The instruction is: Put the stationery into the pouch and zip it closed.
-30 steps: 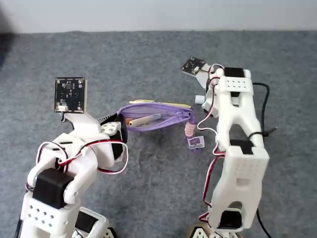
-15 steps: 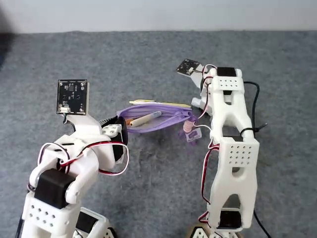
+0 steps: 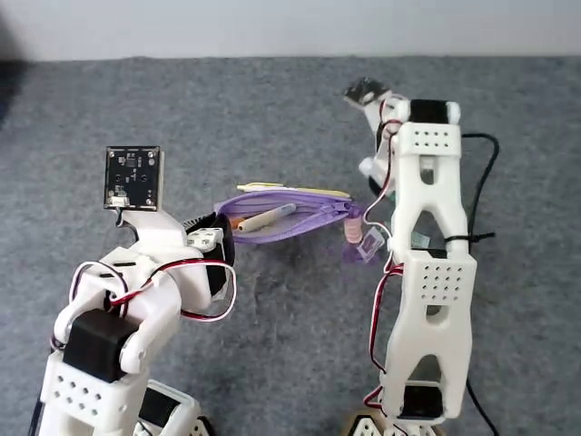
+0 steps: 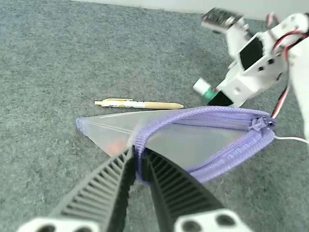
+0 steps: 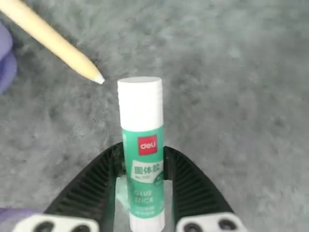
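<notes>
left gripper [image 4: 137,162]: clenched on the near edge of the pouch, both dark ribbed fingers pinching the purple zipper band at the rim.
pouch [image 4: 193,142]: clear plastic with a purple zip, held up by its rim in the left gripper between the two arms; in the high view its mouth gapes open along the top.
zip slider [image 4: 260,123]: at the far end of the pouch, the end nearest the right arm.
charms: a pink bead string [image 3: 349,234] and a small purple tag [image 3: 366,248] trail from that end of the zip onto the carpet, just beside the right arm.
inside the pouch: a white pen with an orange end [image 3: 268,218] lies lengthwise in the open mouth.
right gripper [image 5: 142,154]: grasping the glue stick, one black finger on each side of its green lower body.
glue stick [image 5: 140,111]: white cap pointing away from the wrist camera, held low over the carpet just past the slider end of the pouch; whether it touches the carpet cannot be told.
loose pen [image 4: 140,103]: cream and white, lying on the carpet just beside the pouch's far long side and parallel to it; its beige tip ends near the glue stick's cap without touching it.
</notes>
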